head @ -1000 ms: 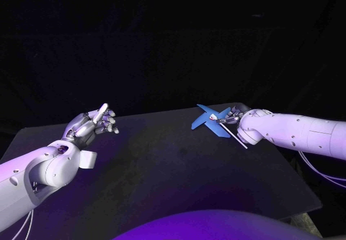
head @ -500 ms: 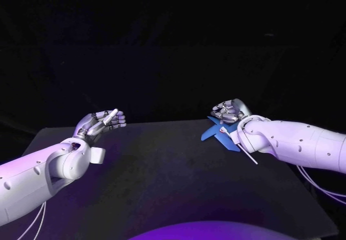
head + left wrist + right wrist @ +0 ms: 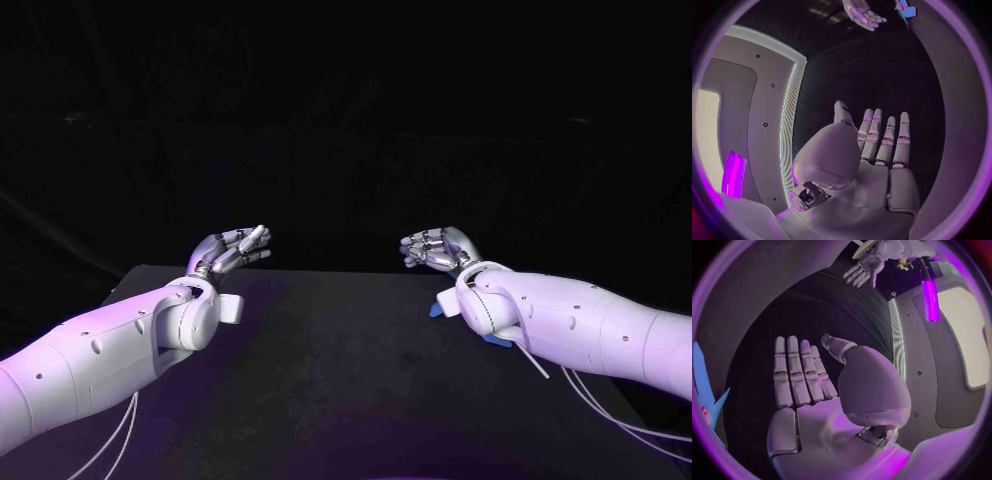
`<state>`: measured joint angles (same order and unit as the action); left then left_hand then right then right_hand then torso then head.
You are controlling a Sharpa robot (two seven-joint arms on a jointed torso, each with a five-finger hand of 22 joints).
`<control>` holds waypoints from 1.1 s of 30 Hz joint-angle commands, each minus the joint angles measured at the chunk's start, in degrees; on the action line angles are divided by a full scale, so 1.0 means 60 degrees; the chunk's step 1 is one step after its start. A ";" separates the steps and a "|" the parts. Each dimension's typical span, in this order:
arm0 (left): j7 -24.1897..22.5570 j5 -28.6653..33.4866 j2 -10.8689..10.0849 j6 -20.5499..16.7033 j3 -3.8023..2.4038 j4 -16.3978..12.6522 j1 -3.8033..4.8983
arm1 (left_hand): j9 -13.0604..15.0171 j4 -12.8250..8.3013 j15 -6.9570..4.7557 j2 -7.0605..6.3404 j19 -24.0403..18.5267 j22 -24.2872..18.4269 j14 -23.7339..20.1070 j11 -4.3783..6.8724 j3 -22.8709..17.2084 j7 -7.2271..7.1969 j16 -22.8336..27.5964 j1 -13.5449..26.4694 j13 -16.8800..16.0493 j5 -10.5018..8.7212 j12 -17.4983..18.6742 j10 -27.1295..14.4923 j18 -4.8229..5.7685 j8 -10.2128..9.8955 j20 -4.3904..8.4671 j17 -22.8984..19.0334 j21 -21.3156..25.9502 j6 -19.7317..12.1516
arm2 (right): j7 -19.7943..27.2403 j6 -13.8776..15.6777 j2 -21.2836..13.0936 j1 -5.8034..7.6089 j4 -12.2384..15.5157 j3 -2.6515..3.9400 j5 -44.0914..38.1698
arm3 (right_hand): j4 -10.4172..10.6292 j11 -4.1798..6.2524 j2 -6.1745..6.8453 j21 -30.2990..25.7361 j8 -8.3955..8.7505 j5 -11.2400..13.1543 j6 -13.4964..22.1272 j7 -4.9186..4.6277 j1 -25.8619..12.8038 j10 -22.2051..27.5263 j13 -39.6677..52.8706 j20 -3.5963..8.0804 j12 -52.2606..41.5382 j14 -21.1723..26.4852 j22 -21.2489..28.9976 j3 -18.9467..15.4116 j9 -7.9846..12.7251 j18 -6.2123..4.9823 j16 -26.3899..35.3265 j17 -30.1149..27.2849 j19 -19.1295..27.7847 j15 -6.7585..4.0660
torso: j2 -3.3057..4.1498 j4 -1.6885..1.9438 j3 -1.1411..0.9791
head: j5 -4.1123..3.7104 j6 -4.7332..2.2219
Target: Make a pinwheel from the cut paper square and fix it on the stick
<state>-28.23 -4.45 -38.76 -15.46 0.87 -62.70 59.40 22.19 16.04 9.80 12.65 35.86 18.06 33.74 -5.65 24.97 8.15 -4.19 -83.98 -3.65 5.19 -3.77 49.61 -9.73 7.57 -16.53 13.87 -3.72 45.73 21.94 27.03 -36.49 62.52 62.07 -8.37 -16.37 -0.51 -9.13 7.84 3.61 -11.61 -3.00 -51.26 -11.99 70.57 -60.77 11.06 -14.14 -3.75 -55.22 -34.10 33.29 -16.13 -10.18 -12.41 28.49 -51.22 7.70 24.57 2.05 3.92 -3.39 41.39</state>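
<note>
The black table (image 3: 332, 370) spreads across the lower half of the head view. The two white arms come in over it from either side. The left arm (image 3: 101, 350) and the right arm (image 3: 577, 320) are both lifted, so the hands sit above the table's far edge against the dark backdrop.

The left hand (image 3: 231, 250) is turned palm sideways and holds nothing. In its wrist view the fingers (image 3: 902, 132) stand straight side by side, with the thumb set off from them. The right hand (image 3: 437, 247) is raised in the same way, near the left one but well apart from it. In its own wrist view its fingers (image 3: 792, 365) are stretched out flat over a bare palm with the thumb away to one side, so it grips nothing either.

The blue paper pinwheel (image 3: 437, 310) is low on the table's right side, beneath the right wrist and mostly hidden by the forearm. Only two blue tips peek out beside the wrist and under the forearm. Whether it lies flat on the table cannot be told. Its thin pale stick (image 3: 535, 364) slants out from under the forearm toward the table's right edge.
</note>
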 commanded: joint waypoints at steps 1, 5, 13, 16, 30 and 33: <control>-0.0303 0.0258 0.0156 -0.0318 -0.0017 0.0112 0.0021 | -0.0118 0.0008 0.0020 -0.0013 -0.0170 -0.0170 -0.0282 0.0007 0.0199 -0.0005 0.0124 0.0104 0.0026 0.0065 0.0065 -0.0342 0.0054 -0.0054 0.0000 -0.0199 0.0033 -0.0079 | 0.0396 -0.1089 0.0110 -0.0026 -0.0080 0.0002 0.0594 | -0.0001 -0.0098 -0.0027 -0.0012 0.0086 0.0002 0.0105 -0.0043 -0.0117 0.0121 -0.0359 -0.0062 0.0024 0.0134 0.0541 -0.0208 0.0079 -0.0050 0.0338 -0.0249 0.0182 0.0063 | -0.0014 0.0032 -0.0038 | 0.0082 -0.0067; -0.0035 0.0060 0.0084 -0.0131 -0.0005 0.0033 0.0002 | -0.3698 -0.2674 -0.1634 -0.2108 -0.5977 -0.3010 -0.5623 0.0942 -0.4161 -0.1358 0.0698 0.4753 0.0608 -0.0864 0.0629 -0.8268 0.1621 -0.1262 0.2755 -0.2311 0.0619 -0.7621 | 0.0083 -0.0213 0.0064 -0.0022 0.0007 0.0016 0.0173 | 0.0086 0.1522 -0.1307 -0.0601 0.1936 0.0500 0.8543 0.1998 -0.4028 1.0128 -0.1843 0.2357 0.0626 0.9203 0.5684 -0.5548 0.2688 0.1696 0.2068 -0.4749 0.8537 -0.1283 | 0.0022 0.0001 -0.0022 | 0.0044 -0.0062; -0.0087 0.0216 -0.0162 -0.1199 -0.0037 -0.1019 0.0031 | -0.3698 -0.2674 -0.1634 -0.2108 -0.5977 -0.3010 -0.5623 0.0942 -0.4161 -0.1358 0.0698 0.7283 0.0608 -0.0864 0.0629 -0.8268 0.1621 -0.1262 0.2755 -0.2311 0.0619 -0.7621 | 0.0365 0.0492 -0.0266 -0.0108 0.1076 0.0334 0.0762 | 0.0086 0.1522 -0.1307 -0.0601 0.1936 0.0500 0.8543 0.1998 -1.1761 1.0128 -0.1843 0.2357 0.0626 0.9203 0.5684 -0.5548 0.2688 0.1696 0.2068 -0.4749 0.8537 -0.1283 | 0.0545 -0.0165 -0.0328 | 0.0296 -0.0598; -0.0122 0.0321 -0.0328 -0.1915 -0.0058 -0.1724 0.0050 | -0.3698 -0.2674 -0.1634 -0.2108 -0.5977 -0.3010 -0.5623 0.0942 -0.4161 -0.1358 0.0698 1.3996 0.0608 -0.0864 0.0629 -0.8268 0.1621 -0.1262 0.2755 -0.2311 0.0619 -0.7621 | 0.0555 0.0964 -0.0486 -0.0165 0.1791 0.0546 0.1156 | 0.0086 0.1522 -0.1307 -0.0601 0.1936 0.0500 0.8543 0.1998 -1.1761 1.0128 -0.1843 0.2357 0.0626 0.9203 0.5684 -0.5548 0.2688 0.1696 0.2068 -0.4749 0.8537 -0.1283 | 0.0809 -0.0249 -0.0483 | 0.0424 -0.0869; -0.0258 0.0732 -0.0974 -0.4714 -0.0142 -0.4480 0.0125 | -0.3698 -0.2674 -0.1634 -0.2108 -0.5977 -0.3010 -0.5623 0.0942 -0.4161 -0.1358 0.0698 1.3996 0.0608 -0.0864 0.0629 -0.8268 0.1621 -0.1262 0.2755 -0.2311 0.0619 -0.7621 | 0.1293 0.2806 -0.1348 -0.0388 0.4585 0.1376 0.2695 | 0.0086 0.1522 -0.1307 -0.0601 0.1936 0.0500 0.8543 0.1998 -1.1761 1.0128 -0.1843 0.2357 0.0626 0.9203 0.5684 -0.5548 0.2688 0.1696 0.2068 -0.4749 0.8537 -0.1283 | 0.1102 -0.0341 -0.0654 | 0.0565 -0.1169; -0.0261 0.0741 -0.0989 -0.4777 -0.0144 -0.4542 0.0127 | -0.3698 -0.2674 -0.1634 -0.2108 -0.5977 -0.3010 -0.5623 0.0942 -0.4161 -0.1358 0.0698 1.3996 0.0608 -0.0864 0.0629 -0.8268 0.1621 -0.1262 0.2755 -0.2311 0.0619 -0.7621 | 0.1309 0.2847 -0.1367 -0.0393 0.4647 0.1394 0.2729 | 0.0086 0.1522 -0.1307 -0.0601 0.1936 0.0500 0.8543 0.1998 -1.1761 1.0128 -0.1843 0.2357 0.0626 0.9203 0.5684 -0.5548 0.2688 0.1696 0.2068 -0.4749 0.8537 -0.1283 | 0.1102 -0.0341 -0.0654 | 0.0565 -0.1169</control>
<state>-28.63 -0.78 -44.70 -40.43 0.06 -89.71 60.06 0.15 0.01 -0.02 0.07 0.48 0.12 0.38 0.08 0.35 -0.05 -0.37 -1.20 -0.08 0.24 -0.38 0.32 -0.89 0.30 -0.08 0.12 -0.33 0.48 27.66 41.68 -44.66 60.23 89.77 -0.03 -1.96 0.00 0.00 0.02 0.28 -0.20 -0.29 -0.20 0.00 0.31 -0.30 0.07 0.00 -0.38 -0.29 -0.09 0.24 -0.09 -0.78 -0.13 0.07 -0.27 -0.01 31.09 0.01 0.04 -0.01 34.39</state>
